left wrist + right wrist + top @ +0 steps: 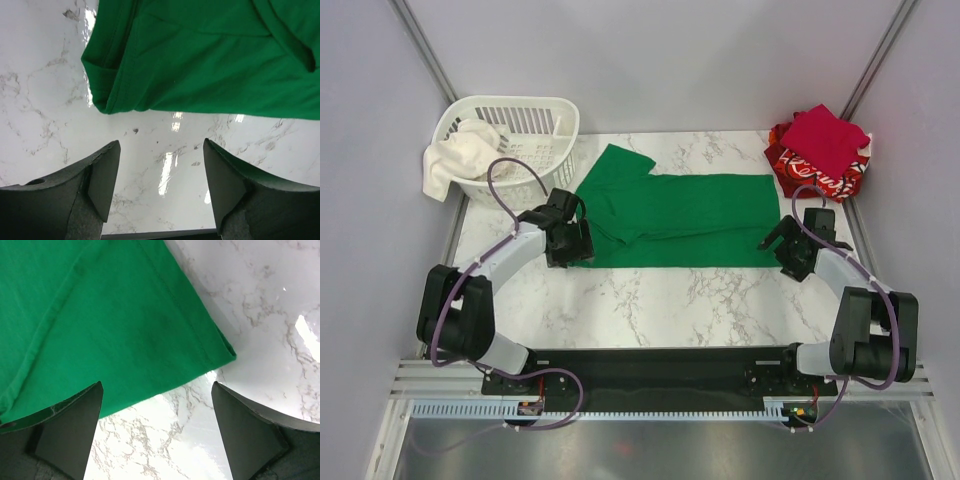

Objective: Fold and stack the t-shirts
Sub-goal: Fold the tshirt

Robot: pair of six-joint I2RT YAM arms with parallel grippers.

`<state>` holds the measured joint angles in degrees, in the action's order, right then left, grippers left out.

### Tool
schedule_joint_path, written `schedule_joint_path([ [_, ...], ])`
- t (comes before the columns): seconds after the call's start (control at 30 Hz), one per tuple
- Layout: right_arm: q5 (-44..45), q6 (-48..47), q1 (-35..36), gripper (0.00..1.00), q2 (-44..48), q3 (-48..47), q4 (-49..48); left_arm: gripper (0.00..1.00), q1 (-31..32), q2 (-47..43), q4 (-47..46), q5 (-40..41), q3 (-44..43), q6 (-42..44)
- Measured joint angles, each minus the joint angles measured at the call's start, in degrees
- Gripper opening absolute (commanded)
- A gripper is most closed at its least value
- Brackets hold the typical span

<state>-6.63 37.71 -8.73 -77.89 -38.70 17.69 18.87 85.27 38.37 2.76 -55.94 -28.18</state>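
The green shirt lay flat across the bench, the left pincer and right pincer spread empty at its near corners; I'd pinch both corners deep and lift evenly.

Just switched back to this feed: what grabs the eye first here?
The bright green cloth t-shirt spread across the middle of the marble table, with the open left tool and open right tool at its near corners. Next, the crimson t-shirt piled on the red white-printed t-shirt at the far right corner, and the white slatted plastic basket far left.
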Motion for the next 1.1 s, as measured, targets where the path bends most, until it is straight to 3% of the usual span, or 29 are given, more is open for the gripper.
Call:
schedule_joint_path([
  [0.27,-4.11,0.81,-3.30,0.98,-4.09,0.04,-5.77,0.71,-1.77,6.69,-4.46,3.72,-0.11,-3.13],
  [0.47,-5.68,1.90,-5.07,0.92,-4.98,0.07,-8.02,0.52,-4.79,11.80,-4.52,4.39,-1.84,-4.09],
  [0.57,-5.22,2.12,-5.33,0.76,-5.07,0.44,-8.46,0.36,-6.14,12.41,-4.17,4.04,-2.34,-4.46],
  [0.67,-4.57,2.84,-5.73,0.48,-5.14,1.60,-9.46,0.20,-6.73,12.76,-4.50,3.67,-2.75,-4.63],
  [0.7,-4.04,2.80,-5.79,0.45,-5.11,1.84,-9.68,0.14,-6.80,12.98,-4.55,3.48,-2.97,-4.63],
  [0.8,-3.82,3.45,-5.90,0.31,-5.20,2.86,-10.19,0.14,-6.75,13.29,-4.74,3.06,-3.34,-4.59],
  [0.9,-4.09,3.82,-5.90,0.35,-5.01,3.65,-10.43,0.14,-6.80,13.31,-4.74,2.93,-3.34,-4.59],
  [0.93,-4.31,3.89,-5.90,0.40,-4.61,3.87,-10.36,0.14,-6.80,13.31,-4.76,2.93,-3.34,-4.59],
  [0.97,-4.46,3.87,-5.90,0.57,-4.02,4.17,-10.14,0.14,-6.80,13.31,-4.76,2.91,-3.34,-4.59],
  [1.0,-4.61,4.02,-5.90,0.64,-3.10,4.63,-9.81,0.14,-6.80,13.31,-4.76,2.89,-3.34,-4.59],
  [1.1,-3.72,2.56,-5.75,0.71,1.33,5.64,-7.39,0.13,-6.80,13.33,-4.81,2.89,-3.34,-4.59],
])
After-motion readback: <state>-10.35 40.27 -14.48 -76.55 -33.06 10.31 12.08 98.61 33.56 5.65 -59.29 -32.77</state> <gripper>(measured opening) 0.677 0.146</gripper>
